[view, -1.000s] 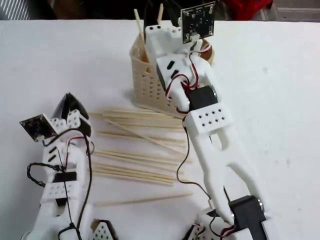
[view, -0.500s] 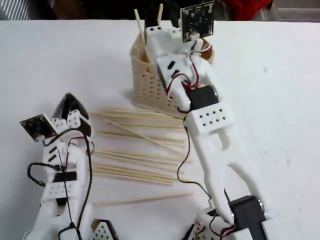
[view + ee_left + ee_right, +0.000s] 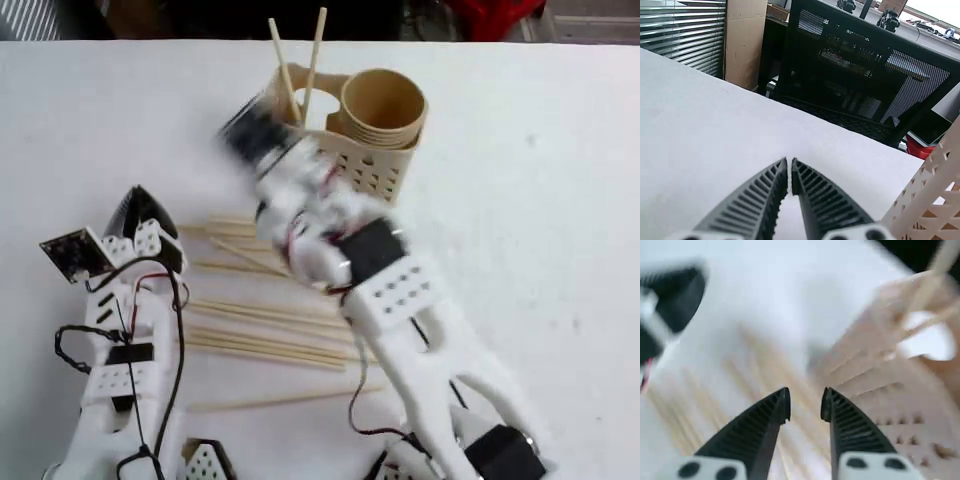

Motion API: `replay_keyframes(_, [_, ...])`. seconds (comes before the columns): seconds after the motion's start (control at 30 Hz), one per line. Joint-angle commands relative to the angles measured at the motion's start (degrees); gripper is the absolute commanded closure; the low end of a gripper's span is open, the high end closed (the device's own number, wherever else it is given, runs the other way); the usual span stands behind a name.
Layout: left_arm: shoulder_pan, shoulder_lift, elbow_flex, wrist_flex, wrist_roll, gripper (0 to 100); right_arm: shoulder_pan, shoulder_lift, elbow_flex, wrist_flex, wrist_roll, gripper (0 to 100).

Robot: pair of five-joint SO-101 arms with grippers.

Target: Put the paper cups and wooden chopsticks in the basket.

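A cream lattice basket (image 3: 375,170) stands at the back of the white table. Inside it sit stacked paper cups (image 3: 383,105) and two upright wooden chopsticks (image 3: 312,60). Several loose chopsticks (image 3: 270,335) lie flat in front of the basket. My right gripper (image 3: 250,128) hangs blurred by the basket's left side; the right wrist view shows it open (image 3: 805,405) and empty above the loose chopsticks (image 3: 757,367), with the basket (image 3: 880,375) beside it. My left gripper (image 3: 140,208) rests at the left, shut (image 3: 790,172) and empty, pointing over the table toward its back edge, with the basket off to the right.
A black mesh chair back and a cardboard box (image 3: 745,40) stand beyond the table's far edge. Bare white table (image 3: 540,200) lies to the right of the basket and at the far left.
My right arm has swung off the basket's top toward the left and front, uncovering the cups and upright chopsticks. The left arm has stayed still.
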State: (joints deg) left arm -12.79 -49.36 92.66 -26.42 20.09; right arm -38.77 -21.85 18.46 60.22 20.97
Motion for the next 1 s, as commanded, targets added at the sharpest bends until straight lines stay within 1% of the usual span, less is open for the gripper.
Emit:
replay_keyframes(0.0, [0.31,-1.1,-0.35,-1.14,0.18,95,-1.71,2.33,6.24,-2.59,6.68,88.2])
replay_keyframes(0.17, [0.31,-1.1,-0.35,-1.14,0.18,95,-1.63,10.68,13.89,-14.46,13.63,86.5])
replay_keyframes(0.27, [0.31,-1.1,-0.26,-1.14,0.18,95,-1.71,17.01,14.68,-18.15,16.26,81.1])
replay_keyframes(0.33, [0.4,-1.1,-0.26,-1.14,0.18,95,-1.54,20.62,14.33,-19.56,16.88,80.7])
replay_keyframes(0.53, [0.57,-1.1,-0.26,-1.14,0.18,95,-1.36,28.0,11.87,-19.91,17.93,84.8])
replay_keyframes(0.67, [0.66,-1.1,-0.26,-1.14,0.18,95,0.48,30.64,9.76,-19.91,17.49,87.4])
replay_keyframes(0.83, [0.66,-1.1,-0.26,-1.14,0.18,95,3.3,29.93,7.91,-19.56,17.41,97.3])
replay_keyframes(0.97, [0.66,-1.1,-0.26,-1.14,0.18,95,3.47,26.86,8.26,-19.38,14.33,98.1])
